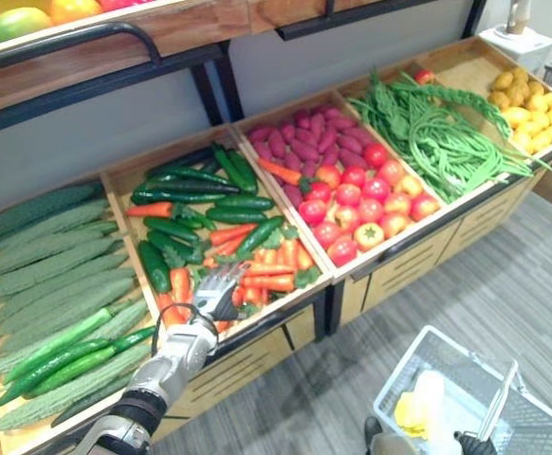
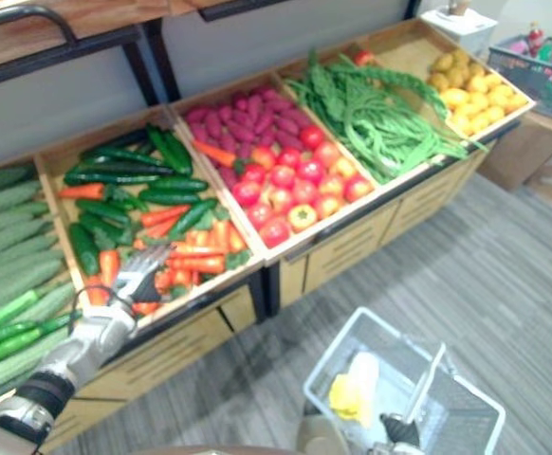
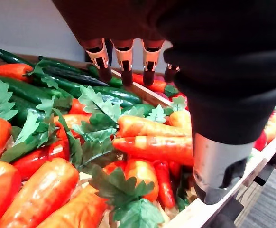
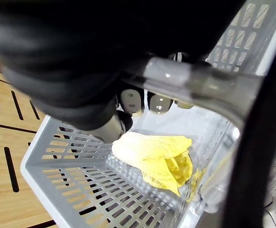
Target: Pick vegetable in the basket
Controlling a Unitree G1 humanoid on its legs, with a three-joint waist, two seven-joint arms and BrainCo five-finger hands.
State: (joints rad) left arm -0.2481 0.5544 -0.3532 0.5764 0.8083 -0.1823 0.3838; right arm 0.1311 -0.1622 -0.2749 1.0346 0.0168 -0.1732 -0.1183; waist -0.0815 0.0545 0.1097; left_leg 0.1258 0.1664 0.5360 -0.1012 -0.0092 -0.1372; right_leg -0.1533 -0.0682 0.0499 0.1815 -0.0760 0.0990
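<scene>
Your left hand (image 1: 217, 296) hovers released, its fingers (image 3: 125, 61) straight and holding nothing, just above the carrots (image 1: 268, 272) at the front of the second crate (image 1: 148, 163) from your left. You can see orange carrots with green leafy tops lying in a heap under the hand, and dark green cucumbers (image 1: 191, 204) lying behind them in the same crate. No carrot sits between the fingers and the thumb.

Your right hand (image 4: 130, 99) is clenched on the handle (image 4: 199, 83) of the pale wire basket (image 1: 404, 365), its fingers curled round the grey bar. You have the basket low over the grey floor (image 1: 504, 284), in front of the wooden stand (image 1: 399, 261) and well apart from the left hand. One yellow leafy vegetable (image 4: 152, 156) already lies on the basket's bottom.

To your left of the carrot crate lie long bumpy green gourds (image 1: 48, 256). To your right the next crate holds red tomatoes (image 1: 371, 204) with purple roots (image 1: 309, 142) behind them, then come green beans (image 1: 437, 133) and a pile of yellow produce (image 1: 537, 114)
</scene>
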